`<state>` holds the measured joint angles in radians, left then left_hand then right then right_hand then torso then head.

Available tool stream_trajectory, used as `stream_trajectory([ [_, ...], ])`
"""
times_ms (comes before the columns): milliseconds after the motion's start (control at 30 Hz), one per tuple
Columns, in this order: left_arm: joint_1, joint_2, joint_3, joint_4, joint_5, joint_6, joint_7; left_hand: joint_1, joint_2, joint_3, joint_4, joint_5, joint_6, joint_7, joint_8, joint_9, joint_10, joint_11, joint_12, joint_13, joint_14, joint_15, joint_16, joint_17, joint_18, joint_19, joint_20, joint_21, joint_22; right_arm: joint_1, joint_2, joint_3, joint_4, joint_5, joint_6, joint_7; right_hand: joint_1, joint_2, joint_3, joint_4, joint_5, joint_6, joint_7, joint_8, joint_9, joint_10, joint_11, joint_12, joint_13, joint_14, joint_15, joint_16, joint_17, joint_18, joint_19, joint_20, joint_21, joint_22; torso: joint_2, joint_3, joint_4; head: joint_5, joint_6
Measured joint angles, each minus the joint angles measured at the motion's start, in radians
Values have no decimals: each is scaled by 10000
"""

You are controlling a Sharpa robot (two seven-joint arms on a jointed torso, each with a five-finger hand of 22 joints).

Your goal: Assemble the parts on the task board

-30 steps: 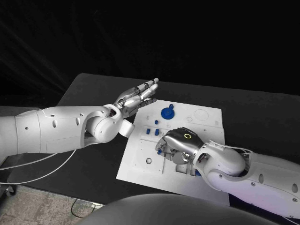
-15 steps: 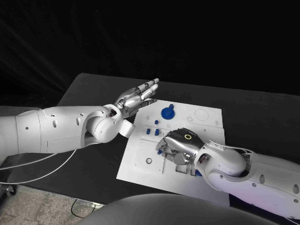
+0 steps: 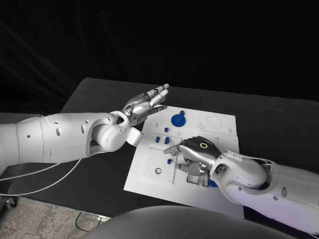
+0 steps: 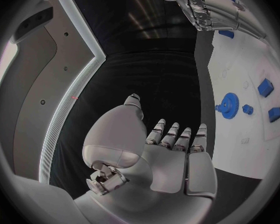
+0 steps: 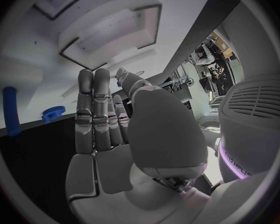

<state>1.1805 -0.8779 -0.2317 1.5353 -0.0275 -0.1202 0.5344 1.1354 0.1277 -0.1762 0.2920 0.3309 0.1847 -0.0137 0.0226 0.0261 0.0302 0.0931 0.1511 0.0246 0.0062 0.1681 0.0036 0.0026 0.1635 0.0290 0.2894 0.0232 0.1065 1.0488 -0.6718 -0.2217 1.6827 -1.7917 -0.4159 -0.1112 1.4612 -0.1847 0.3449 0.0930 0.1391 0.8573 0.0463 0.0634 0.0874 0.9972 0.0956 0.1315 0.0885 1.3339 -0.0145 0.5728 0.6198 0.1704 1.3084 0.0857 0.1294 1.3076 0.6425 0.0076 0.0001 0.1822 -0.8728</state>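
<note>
While the white rectangular task board (image 3: 149, 172) is lying mid-desk on the black desk (image 3: 94, 99), small blue plastic parts, including a blue gear (image 3: 178, 119), are sitting on it. Right robot hand (image 3: 191, 155) is hovering over the board's near half, fingers partly curled, holding nothing I can see. Left robot hand (image 3: 145, 103) is hanging spread and empty beside the board's far left corner.

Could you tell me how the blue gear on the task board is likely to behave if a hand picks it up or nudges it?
The blue gear looks like stiff moulded plastic, so it should keep its shape and probably weighs little. It lies flat on the task board, so a nudge would likely slide it rather than roll it. Its toothed rim should give fingers some purchase, though its low profile may make lifting fiddly.
</note>
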Motion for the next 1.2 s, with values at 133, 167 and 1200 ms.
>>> stream_trajectory([
  [133, -2, -6, 0, -8, 0, 4, -5, 0, 0, -28, -28, 0, 31, 31, 0, 0, 0, 0, 0, 0, 0, 0, 0, 0, -1, 0, 0, 0, 0, 232, -367, -2, 312, 47, -212, -9, -17, 17, -138, 138, -24, 204, 203, 135, 8, -67, 37, 222, 74, 0, 0, 90, 31, -1, 0, 0, -45, 6, -1, -3, 2, -12, 0],
  [167, -2, -6, 0, -15, 0, 4, -6, 0, 0, -28, -28, 1, 31, 31, 0, 0, 0, 0, 0, 0, 0, 0, 0, 0, 0, 0, 0, 0, 0, 363, -492, 5, 444, 77, -258, -23, -60, 60, -179, 179, -78, 270, 269, 179, 19, -67, 37, 295, 98, 0, 0, 148, 36, 0, 1, 0, -46, 6, 0, -3, 2, -17, 0],
  [1200, -18, 5, 1, -14, -16, 23, -74, 93, 91, -82, -29, 234, 66, 65, 39, 9, 0, 0, 58, -1, 36, 35, 0, -2, 0, 0, 0, 0, -35, 1493, -2650, 16, 1125, 908, 1065, -1329, -796, 137, -1044, 1269, -830, 722, 855, 193, 10, -689, 17, 1278, 339, 295, 181, 595, 3, -2, 531, 161, -270, -46, 3, 6, -2, -470, 0],
])
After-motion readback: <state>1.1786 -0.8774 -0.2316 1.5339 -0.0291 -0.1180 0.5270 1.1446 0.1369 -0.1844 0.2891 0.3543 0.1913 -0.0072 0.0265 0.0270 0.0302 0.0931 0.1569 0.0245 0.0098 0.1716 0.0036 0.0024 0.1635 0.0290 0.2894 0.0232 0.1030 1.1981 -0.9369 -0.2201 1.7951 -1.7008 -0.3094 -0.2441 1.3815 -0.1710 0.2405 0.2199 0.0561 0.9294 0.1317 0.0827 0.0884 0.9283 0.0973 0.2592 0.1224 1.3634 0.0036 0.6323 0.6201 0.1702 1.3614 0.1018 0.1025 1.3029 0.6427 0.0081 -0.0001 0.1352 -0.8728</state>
